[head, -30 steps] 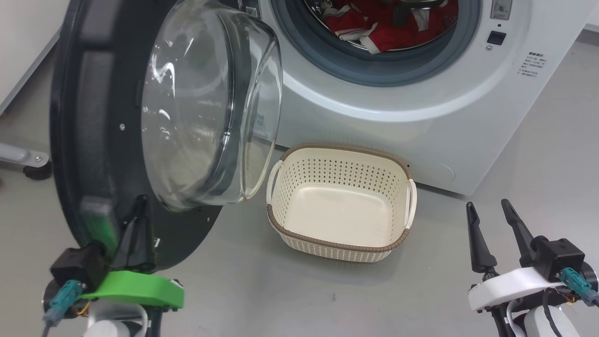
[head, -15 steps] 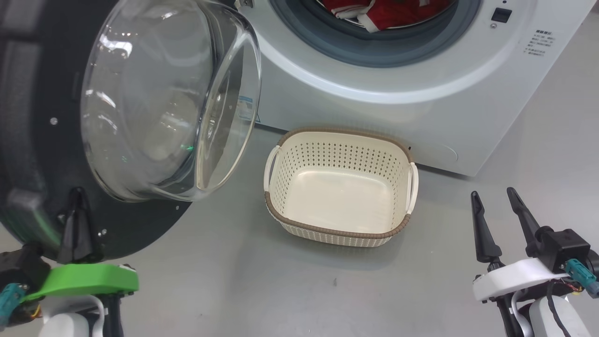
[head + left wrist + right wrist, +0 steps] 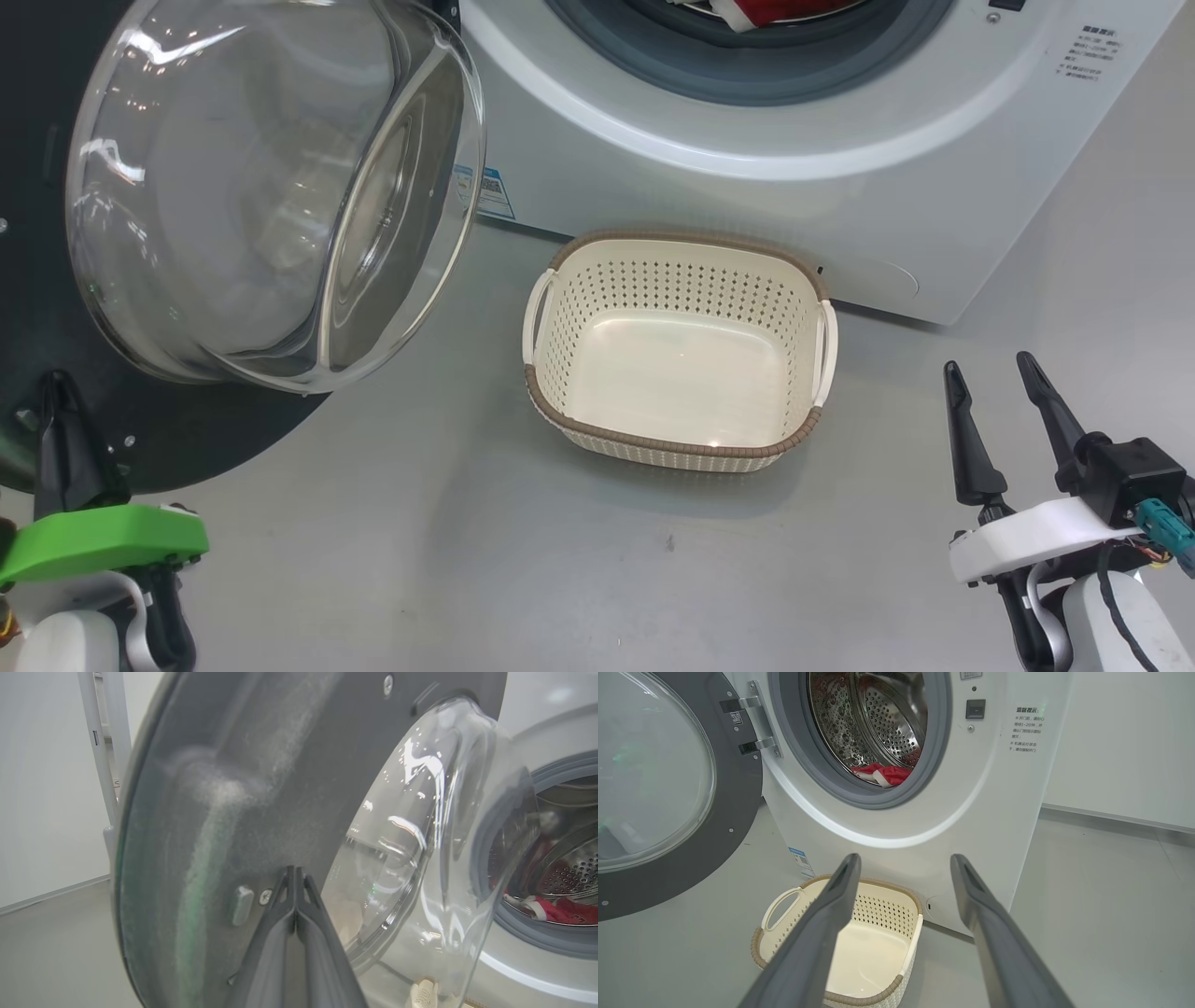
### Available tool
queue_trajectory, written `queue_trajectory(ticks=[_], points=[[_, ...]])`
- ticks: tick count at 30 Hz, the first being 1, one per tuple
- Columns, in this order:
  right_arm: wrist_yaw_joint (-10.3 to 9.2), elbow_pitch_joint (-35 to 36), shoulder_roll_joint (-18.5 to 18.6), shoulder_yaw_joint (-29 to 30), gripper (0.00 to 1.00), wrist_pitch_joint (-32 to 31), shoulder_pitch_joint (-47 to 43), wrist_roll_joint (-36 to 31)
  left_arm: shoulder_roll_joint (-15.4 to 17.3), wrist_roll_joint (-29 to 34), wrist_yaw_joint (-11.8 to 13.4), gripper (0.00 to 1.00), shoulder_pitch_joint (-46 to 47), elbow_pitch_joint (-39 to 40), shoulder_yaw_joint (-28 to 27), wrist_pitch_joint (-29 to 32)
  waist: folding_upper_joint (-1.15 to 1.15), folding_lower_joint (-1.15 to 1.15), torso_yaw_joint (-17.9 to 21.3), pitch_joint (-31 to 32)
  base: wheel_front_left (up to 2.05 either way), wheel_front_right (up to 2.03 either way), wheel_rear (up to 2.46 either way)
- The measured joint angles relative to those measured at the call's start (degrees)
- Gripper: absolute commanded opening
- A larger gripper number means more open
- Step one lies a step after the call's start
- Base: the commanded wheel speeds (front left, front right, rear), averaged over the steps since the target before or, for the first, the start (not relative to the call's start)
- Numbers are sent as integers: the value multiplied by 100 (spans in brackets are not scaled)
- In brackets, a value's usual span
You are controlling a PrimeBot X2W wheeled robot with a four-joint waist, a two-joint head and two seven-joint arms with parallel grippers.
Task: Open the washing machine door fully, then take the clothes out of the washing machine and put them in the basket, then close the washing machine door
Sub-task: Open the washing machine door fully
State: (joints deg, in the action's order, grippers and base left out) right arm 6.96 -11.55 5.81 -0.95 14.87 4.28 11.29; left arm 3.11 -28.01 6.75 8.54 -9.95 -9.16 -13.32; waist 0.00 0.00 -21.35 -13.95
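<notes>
While the closed left hand (image 3: 295, 872) meets the wide-swung washing machine door (image 3: 187, 434), the clothes (image 3: 885, 774) lie in the drum (image 3: 878, 718); the basket (image 3: 672, 280) is empty and the right hand (image 3: 988, 364) is spread, holding nothing.

I have my left gripper (image 3: 54, 392) low at my left, fingers pressed together; my right gripper (image 3: 990, 367) low right, fingers spread wide.

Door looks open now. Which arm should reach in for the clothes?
Right. The right gripper is open, empty and faces the washing machine opening where the clothes lie, above the basket. The left gripper is shut, tips at the inner face of the washing machine door.
</notes>
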Motion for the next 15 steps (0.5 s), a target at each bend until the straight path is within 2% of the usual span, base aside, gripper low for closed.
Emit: queue_trajectory(ticks=[15], points=[[1, -11, 14, -3, 100, 0, 60, 0, 18, 19, 1, 0, 232, -419, -325, -94, 0, 0, 30, -41, 0, 0, 0]])
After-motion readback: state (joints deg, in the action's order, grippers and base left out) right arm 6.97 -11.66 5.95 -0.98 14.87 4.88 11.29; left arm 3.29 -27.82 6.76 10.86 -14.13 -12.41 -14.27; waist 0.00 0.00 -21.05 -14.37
